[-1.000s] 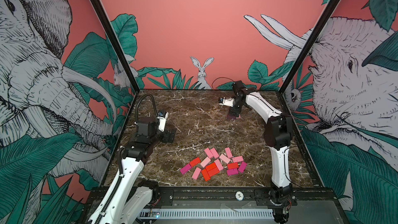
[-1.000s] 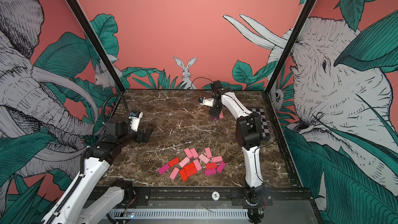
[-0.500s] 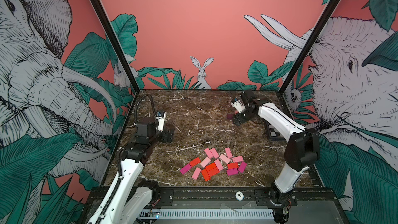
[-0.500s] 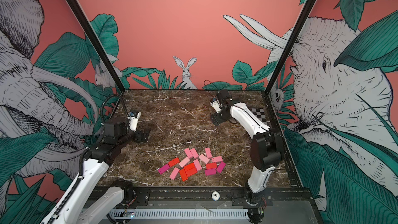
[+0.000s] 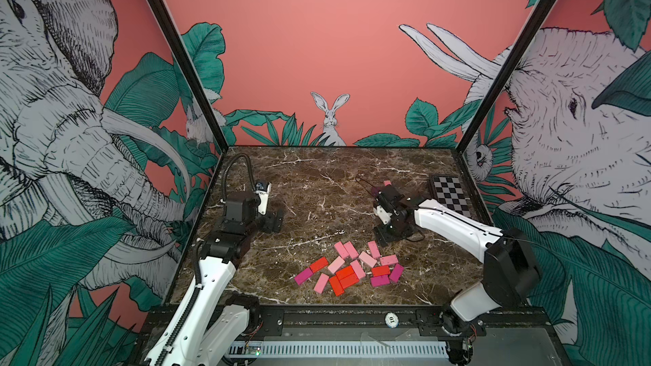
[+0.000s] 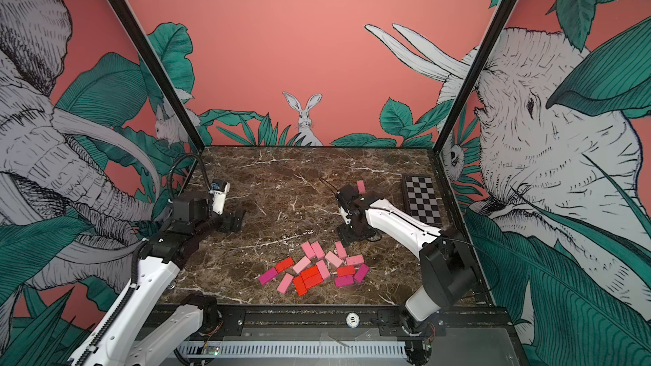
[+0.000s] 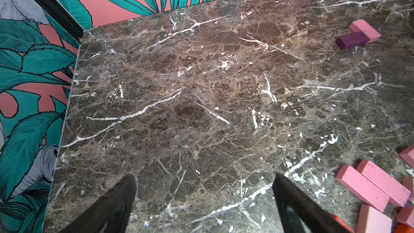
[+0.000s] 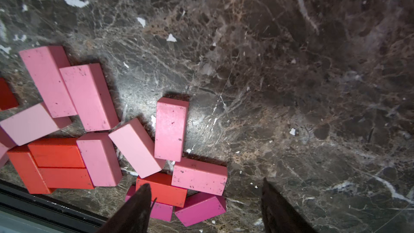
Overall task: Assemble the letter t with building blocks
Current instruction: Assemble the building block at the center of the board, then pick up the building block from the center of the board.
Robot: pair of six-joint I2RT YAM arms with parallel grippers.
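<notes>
The building blocks [image 5: 348, 271] are seen in both top views mostly as a loose cluster of red, light pink and magenta pieces, laid flat near the front edge of the brown marble tabletop [image 5: 310, 184]. Two more are found well apart from it toward the back, a dark purple block [image 7: 352, 40] and a pink block [image 7: 365, 30], laid touching each other. The right gripper [image 8: 205, 184] is held over the marble just behind the cluster, its jaws parted and nothing between them. One fingertip [image 8: 143, 196] is seen in front of a red block [image 8: 168, 189] and a magenta block [image 8: 199, 209]; contact cannot be told. The left gripper [image 7: 205, 182] is held at the left side, well apart from the cluster, with its jaws spread wide and empty over bare marble. A black-and-white checkered board [image 5: 451, 197] is laid by the right wall.
</notes>
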